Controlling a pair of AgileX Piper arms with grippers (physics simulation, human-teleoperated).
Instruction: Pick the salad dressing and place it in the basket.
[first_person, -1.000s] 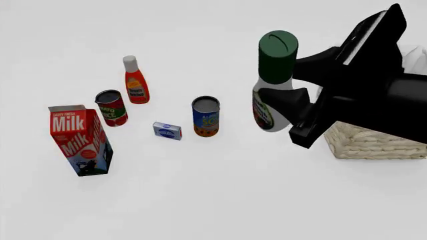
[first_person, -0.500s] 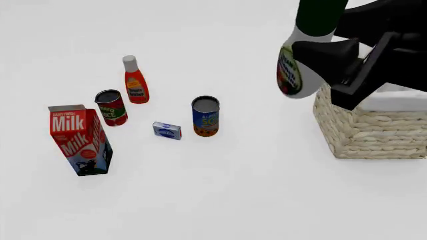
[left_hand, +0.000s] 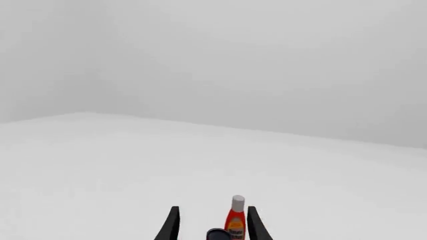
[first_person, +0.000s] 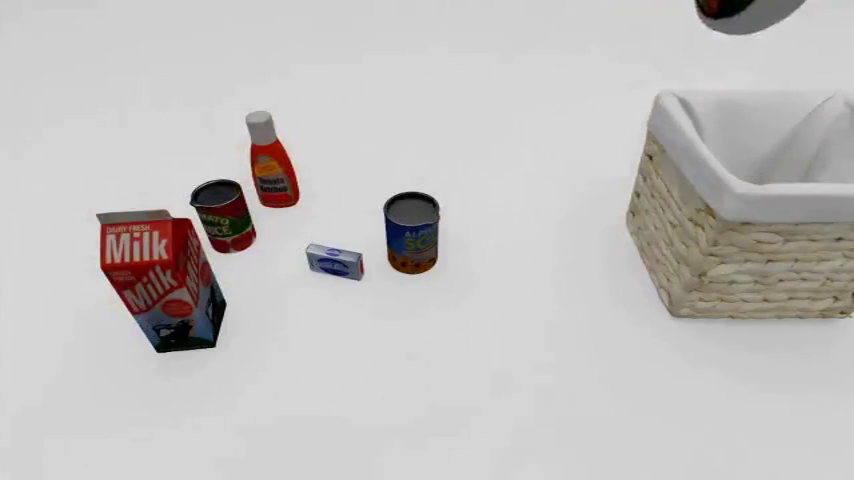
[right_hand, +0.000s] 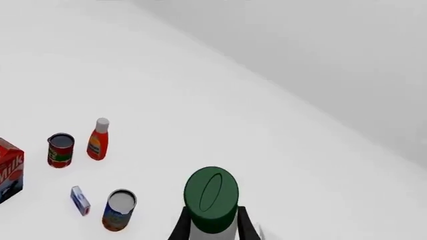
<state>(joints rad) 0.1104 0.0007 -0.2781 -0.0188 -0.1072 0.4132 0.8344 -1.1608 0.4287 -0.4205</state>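
The salad dressing shows in the front view only as its white base at the top edge, above the basket's far side. In the right wrist view its dark green cap sits between the fingers of my right gripper, which is shut on the bottle's neck. The right gripper itself is out of the front view. The wicker basket with white cloth lining stands at the right of the table; what shows of its inside is bare. My left gripper is open and empty, seen only in its wrist view.
On the left half stand a milk carton, a red can, an orange bottle with white cap, a blue can and a small blue box. The orange bottle shows far beyond the left fingers.
My right arm has lifted the salad dressing up and to the right, out of the top of the front view. The basket, earlier partly covered by the arm, is now fully in sight.
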